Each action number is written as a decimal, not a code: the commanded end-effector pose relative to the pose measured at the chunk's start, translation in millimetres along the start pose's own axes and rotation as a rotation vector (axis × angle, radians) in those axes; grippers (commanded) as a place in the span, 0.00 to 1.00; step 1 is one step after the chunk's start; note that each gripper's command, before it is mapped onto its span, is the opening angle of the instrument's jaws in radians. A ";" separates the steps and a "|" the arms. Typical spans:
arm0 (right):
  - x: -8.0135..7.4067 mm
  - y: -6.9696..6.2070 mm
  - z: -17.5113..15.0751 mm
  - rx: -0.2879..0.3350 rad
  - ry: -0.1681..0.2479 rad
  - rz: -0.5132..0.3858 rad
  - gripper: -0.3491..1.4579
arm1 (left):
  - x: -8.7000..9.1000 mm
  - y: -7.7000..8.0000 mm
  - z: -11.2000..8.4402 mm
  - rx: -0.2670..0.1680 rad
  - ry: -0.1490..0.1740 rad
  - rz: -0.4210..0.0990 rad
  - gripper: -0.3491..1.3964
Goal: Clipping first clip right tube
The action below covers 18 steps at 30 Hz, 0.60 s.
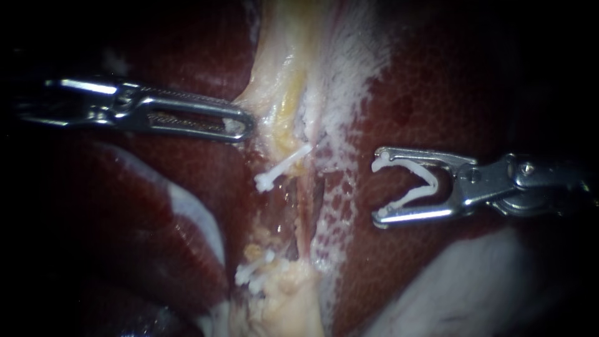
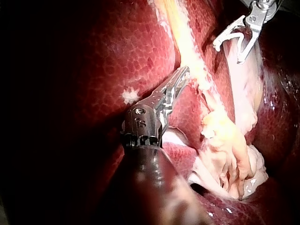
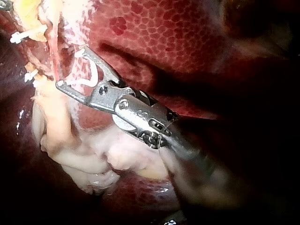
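Right instrument (image 1: 378, 190) sits over the liver (image 1: 437, 81) with its jaws spread wide, gripping an open white clip (image 1: 429, 182), one leg along each jaw. That clip has not reached anything yet. The reddish tubes (image 1: 306, 212) run across ahead of the jaw tips, near but apart from them, with frothy pale tissue in between. The task's tube is probably the strand nearer these jaws, though the two are hard to separate.

Beyond the tubes, a set clip (image 1: 281, 167) is already closed across the far strand, and more set clips (image 1: 251, 271) cluster further along, beside the fatty stump.

Left instrument (image 1: 245, 128) faces the right one from the tubes' far side. Its jaws are pressed together, the tip against the pale strip's (image 1: 281, 87) edge.

So the clip is loaded and aimed, and the rest is still to do: advance, straddle the near tube, squeeze shut, release.
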 end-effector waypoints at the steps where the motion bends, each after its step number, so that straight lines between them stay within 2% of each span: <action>1: 0.0 0.0 0.0 0.000 0.000 0.000 0.52 | 0.0 0.0 0.0 0.000 0.000 0.000 0.00; 7: -0.5 -0.3 0.6 -0.001 0.000 -0.009 0.52 | 0.0 0.0 -0.3 0.002 0.001 0.000 0.00; 11: -1.1 -0.6 1.8 0.005 -0.001 0.016 0.52 | -0.3 0.2 -0.9 0.007 0.002 -0.001 0.00; 18: -3.1 -1.6 5.0 0.023 -0.003 0.070 0.52 | -1.6 1.3 -3.3 -0.011 -0.001 -0.009 0.00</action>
